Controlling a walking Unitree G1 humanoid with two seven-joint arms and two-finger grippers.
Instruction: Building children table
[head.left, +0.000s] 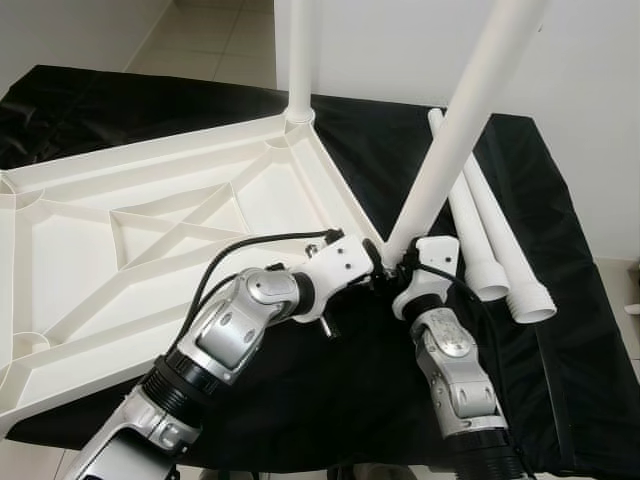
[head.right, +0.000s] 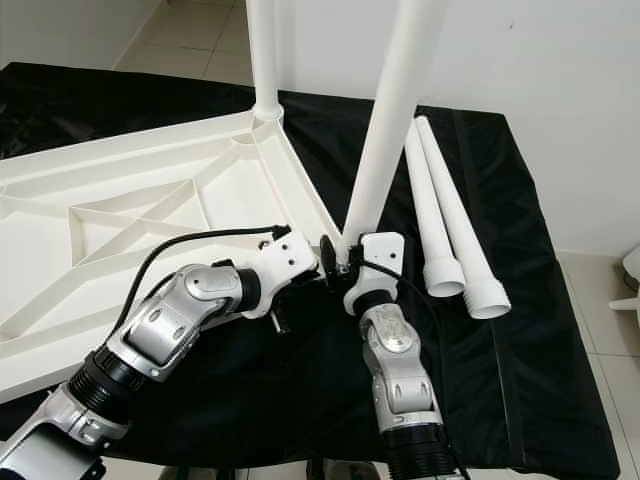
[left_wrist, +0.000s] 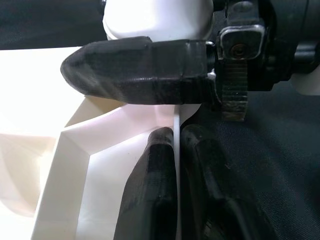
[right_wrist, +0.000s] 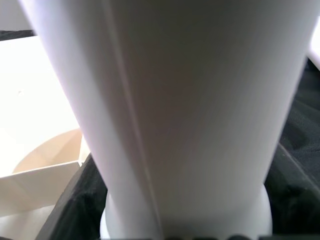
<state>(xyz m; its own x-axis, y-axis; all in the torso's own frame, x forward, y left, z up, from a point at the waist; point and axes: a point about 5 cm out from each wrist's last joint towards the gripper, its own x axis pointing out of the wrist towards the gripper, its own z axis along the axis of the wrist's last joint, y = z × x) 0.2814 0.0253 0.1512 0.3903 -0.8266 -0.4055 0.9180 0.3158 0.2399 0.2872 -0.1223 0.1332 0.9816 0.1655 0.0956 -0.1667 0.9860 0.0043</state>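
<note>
My left gripper (left_wrist: 175, 145) pinches the thin rim of the upturned white plastic tabletop (head.left: 150, 230) at its near corner. My right gripper (head.left: 400, 262) clamps the foot of the long white tubular leg (head.left: 455, 140), which leans up and rightward off that corner socket.

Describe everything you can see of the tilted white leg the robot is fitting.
The tilted leg is a smooth white plastic tube, leaning right from its base at the near corner of the upturned tabletop. Its top runs out of frame. The right gripper is at its base; the left gripper pinches the tabletop's rim beside it. It is not upright like the far leg.
</note>
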